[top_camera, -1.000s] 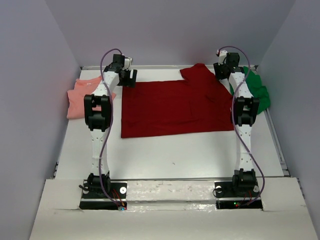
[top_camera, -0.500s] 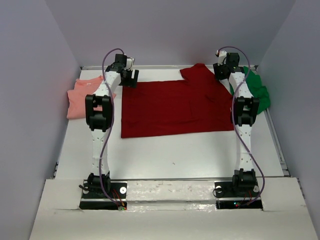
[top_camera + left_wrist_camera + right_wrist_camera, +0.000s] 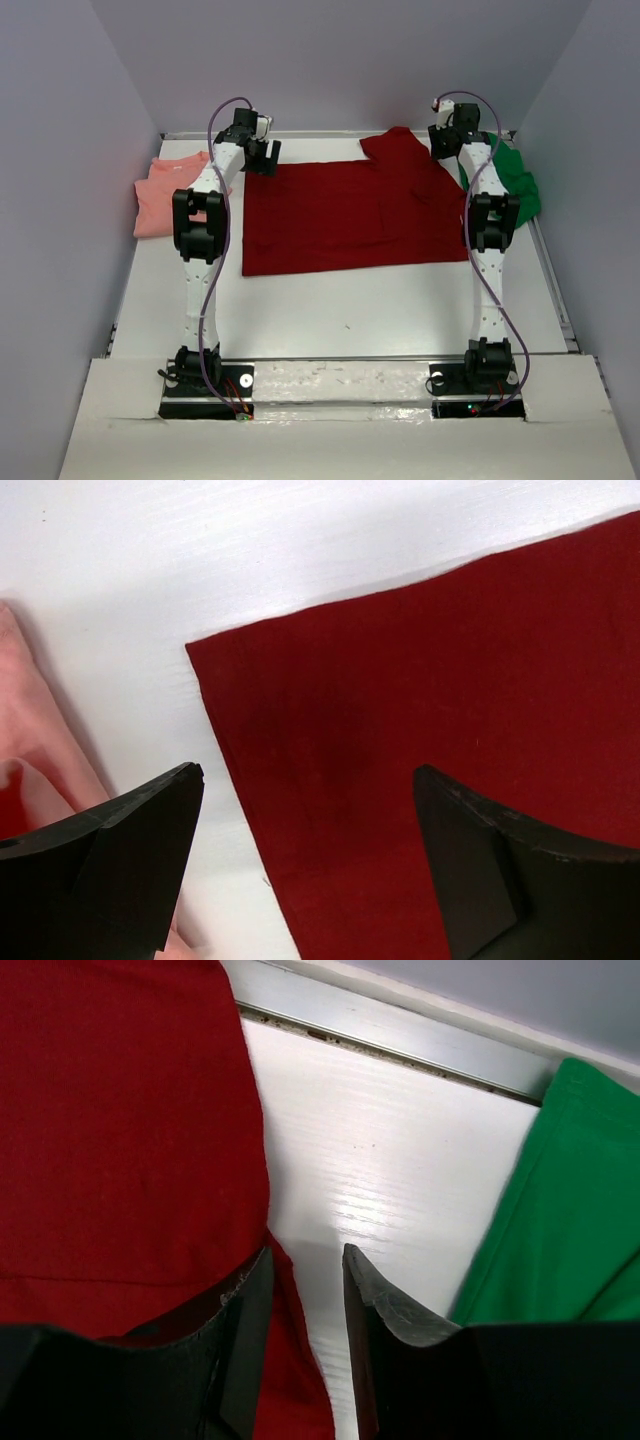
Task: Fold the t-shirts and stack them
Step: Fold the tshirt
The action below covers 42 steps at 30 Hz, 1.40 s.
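- The dark red cloth t-shirt [image 3: 340,215] lies spread flat over the far half of the white table [image 3: 330,310]; one short sleeve reaches toward the far edge on the right.
- The crumpled salmon pink t-shirt [image 3: 160,195] lies by the far left wall; the bunched bright green t-shirt [image 3: 515,180] lies by the far right wall.
- Handling, as we judge it: the cloth is light, limp and not fragile; it will sag and crease wherever it is unsupported, and it should slide readily on the smooth table. We advise taking it at a corner or along a hem.
- Left gripper [image 3: 308,775]: the jaws are spread wide and hold nothing; it hangs over the far left corner of the red t-shirt, with pink cloth just beside one finger.
- Right gripper [image 3: 308,1255]: the jaws stand narrowly apart astride the sleeve's edge; bare table shows in the gap, and we see no clench on the cloth yet.
- Edges: the metal rail [image 3: 400,1045] runs just behind the sleeve; green cloth lies near the right gripper, so a stray pinch could catch the wrong shirt.
- Open room: the near half of the table lies bare between the arms; we judge a fold toward it the easiest.
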Motion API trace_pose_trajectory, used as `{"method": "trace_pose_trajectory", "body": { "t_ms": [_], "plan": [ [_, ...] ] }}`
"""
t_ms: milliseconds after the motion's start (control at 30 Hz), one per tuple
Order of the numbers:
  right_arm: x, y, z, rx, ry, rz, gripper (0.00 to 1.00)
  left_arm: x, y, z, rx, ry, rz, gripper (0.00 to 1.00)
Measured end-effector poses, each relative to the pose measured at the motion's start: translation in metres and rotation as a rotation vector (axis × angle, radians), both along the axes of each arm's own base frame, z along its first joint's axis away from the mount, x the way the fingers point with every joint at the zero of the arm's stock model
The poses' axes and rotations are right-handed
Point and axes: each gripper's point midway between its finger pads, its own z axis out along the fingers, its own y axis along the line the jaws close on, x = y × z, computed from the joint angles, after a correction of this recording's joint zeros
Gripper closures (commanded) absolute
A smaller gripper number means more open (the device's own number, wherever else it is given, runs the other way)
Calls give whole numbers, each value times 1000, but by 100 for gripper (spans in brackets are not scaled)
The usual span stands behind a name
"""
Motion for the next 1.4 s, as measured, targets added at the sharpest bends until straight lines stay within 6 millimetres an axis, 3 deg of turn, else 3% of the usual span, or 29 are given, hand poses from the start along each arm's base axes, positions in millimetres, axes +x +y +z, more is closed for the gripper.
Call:
{"method": "trace_pose_trajectory", "body": {
  "t_ms": [333, 900, 1067, 1400],
  "plan": [
    [1, -2, 21, -14, -32, 0, 59, 3, -8, 10, 5, -22, -14, 5],
    [-3, 6, 18, -13, -12, 44, 58, 2, -11, 9, 19, -22, -25, 4],
    [-4, 7, 13, -19, -5, 53, 58, 2, -11, 9, 24, -23, -27, 4],
    [-5, 11, -13, -28, 32, 69, 59, 2, -12, 9, 32, -24, -31, 4]
  ]
}}
